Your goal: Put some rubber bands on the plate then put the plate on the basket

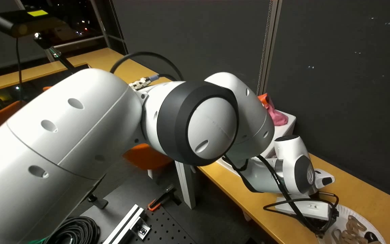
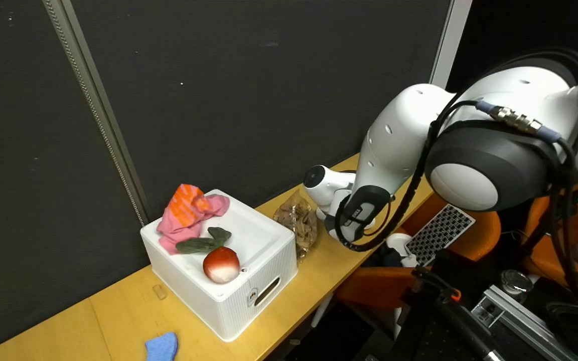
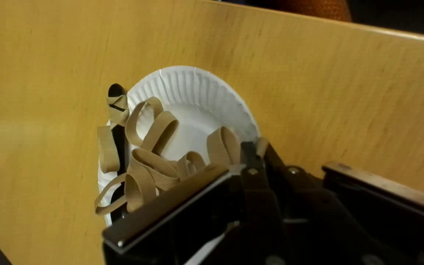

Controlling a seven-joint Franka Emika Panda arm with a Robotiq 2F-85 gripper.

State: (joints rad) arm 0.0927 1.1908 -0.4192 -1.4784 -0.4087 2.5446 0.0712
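The white paper plate [image 3: 197, 95] lies below my gripper in the wrist view, with tan rubber bands [image 3: 160, 132] on it and some hanging over its left edge. A long black object [image 3: 118, 136] lies among the bands there. My gripper [image 3: 257, 152] has its fingertips close together at the plate's right rim and looks shut on a band; a tan bit shows at the tips. Part of the plate [image 1: 367, 223] shows in an exterior view, where the fingers are hidden. The white ribbed basket [image 2: 269, 250] stands on the table, also partly visible in an exterior view [image 1: 284, 127].
A pink and orange cloth [image 2: 186, 215], a dark green item [image 2: 203, 243] and a red and white ball [image 2: 221, 264] sit on the basket's top. A clear bag of bands [image 2: 296, 223] stands beside it. A blue cloth [image 2: 162, 346] lies on the table [image 2: 128, 311].
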